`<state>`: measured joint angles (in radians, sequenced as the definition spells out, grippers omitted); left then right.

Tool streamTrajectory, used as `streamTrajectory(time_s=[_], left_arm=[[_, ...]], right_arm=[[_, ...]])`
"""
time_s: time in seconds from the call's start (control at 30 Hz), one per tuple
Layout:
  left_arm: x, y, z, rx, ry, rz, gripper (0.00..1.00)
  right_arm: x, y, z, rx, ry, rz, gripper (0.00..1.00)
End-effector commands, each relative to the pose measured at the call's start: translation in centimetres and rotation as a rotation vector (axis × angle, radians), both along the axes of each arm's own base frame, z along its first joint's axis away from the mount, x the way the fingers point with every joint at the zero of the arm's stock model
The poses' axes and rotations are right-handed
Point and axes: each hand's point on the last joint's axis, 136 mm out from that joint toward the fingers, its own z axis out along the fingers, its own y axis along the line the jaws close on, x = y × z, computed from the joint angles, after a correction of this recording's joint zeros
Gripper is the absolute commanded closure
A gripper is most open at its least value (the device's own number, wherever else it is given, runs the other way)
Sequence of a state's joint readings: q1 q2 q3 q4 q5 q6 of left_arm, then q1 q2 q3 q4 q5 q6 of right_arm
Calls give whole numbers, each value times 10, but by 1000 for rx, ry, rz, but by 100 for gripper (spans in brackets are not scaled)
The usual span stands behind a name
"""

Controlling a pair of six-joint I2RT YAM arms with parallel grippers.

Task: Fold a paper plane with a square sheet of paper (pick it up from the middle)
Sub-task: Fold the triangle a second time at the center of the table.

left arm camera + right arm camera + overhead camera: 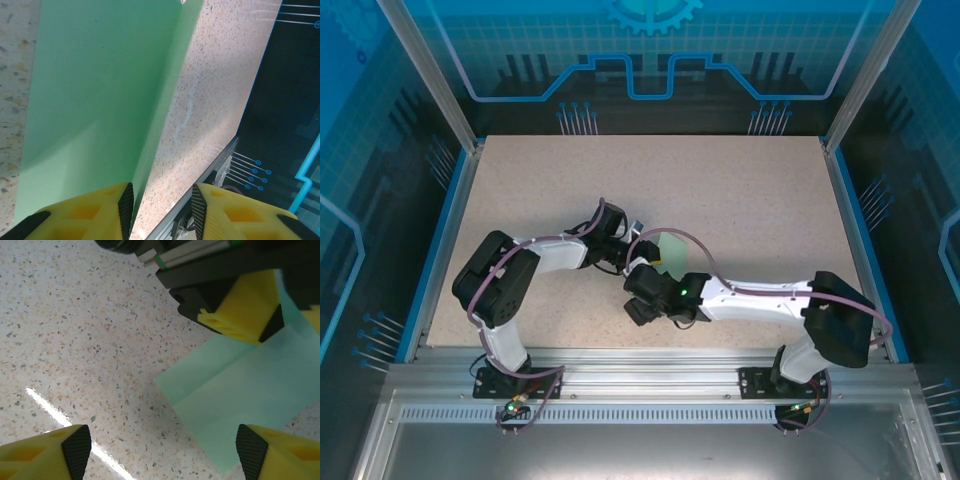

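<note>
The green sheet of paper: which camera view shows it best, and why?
The right wrist view: there the sheet of paper shows a corner, its edges and overlapping folded layers. The left wrist view gives a close green expanse with one raised edge; the top external view, a small, partly covered patch.

The square sheet of paper (672, 246) lies near the middle of the tabletop (740, 190). The left hand (630, 241) is at its left edge, the right hand (642, 280) just before it, on the near side.
</note>
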<state>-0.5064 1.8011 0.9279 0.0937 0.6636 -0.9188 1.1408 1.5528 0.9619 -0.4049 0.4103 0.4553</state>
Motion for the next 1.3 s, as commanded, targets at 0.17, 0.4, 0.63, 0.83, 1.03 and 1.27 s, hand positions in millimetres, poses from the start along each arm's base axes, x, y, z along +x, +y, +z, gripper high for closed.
streamTrajectory(time_s=[0.17, 0.4, 0.63, 0.83, 1.03, 1.27], left_arm=[[1, -5, 9, -33, 17, -12, 60], [-2, -5, 7, -31, 21, -22, 60], [-3, -4, 5, -23, 23, -22, 59], [-2, -4, 5, -21, 21, -23, 59], [-1, -5, 5, -19, 21, -21, 59], [-1, -5, 6, -20, 21, -21, 59]], right_arm=[[9, -14, -10, -118, -49, -87, 23], [16, -16, -12, -156, -69, -123, 27], [20, -18, -6, -163, -86, -151, 35], [21, -19, -4, -164, -78, -155, 49], [22, -23, -2, -153, -65, -160, 61], [24, -23, -1, -121, -40, -157, 79]])
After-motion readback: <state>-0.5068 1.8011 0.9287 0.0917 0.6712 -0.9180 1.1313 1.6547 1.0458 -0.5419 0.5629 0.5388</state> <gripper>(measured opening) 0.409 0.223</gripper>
